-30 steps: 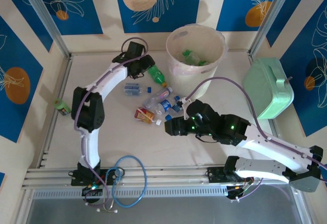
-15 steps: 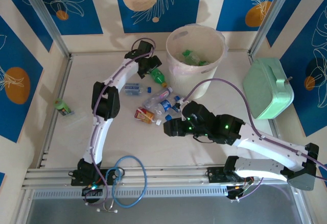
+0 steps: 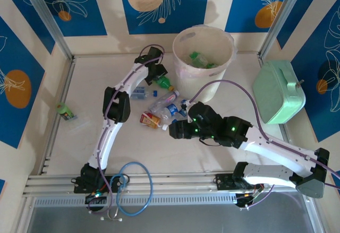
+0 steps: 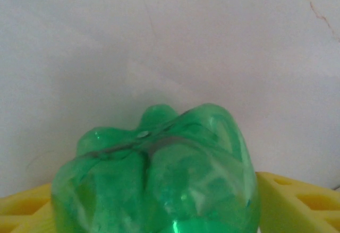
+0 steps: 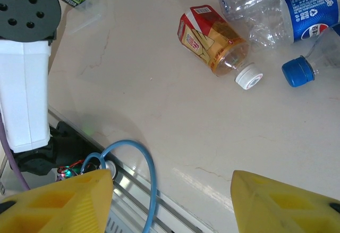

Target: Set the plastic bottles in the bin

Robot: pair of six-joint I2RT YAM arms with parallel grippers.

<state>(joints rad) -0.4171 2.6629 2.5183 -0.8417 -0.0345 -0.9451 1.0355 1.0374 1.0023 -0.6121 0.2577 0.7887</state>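
Green bottle (image 4: pixel 159 174) clamped in left tool (image 3: pixel 158 74) jaws.

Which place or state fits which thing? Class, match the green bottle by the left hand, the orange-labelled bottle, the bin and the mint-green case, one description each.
Things
1. green bottle
2. orange-labelled bottle
3. bin
4. mint-green case

Places or states
A. upright at the far side of the table, with bottles inside
B. at the far right, apart from the other things
C. between the fingers of the left hand
D. lying on its side, white cap on

Pairs: 1-C, 2-D, 3-A, 4-B
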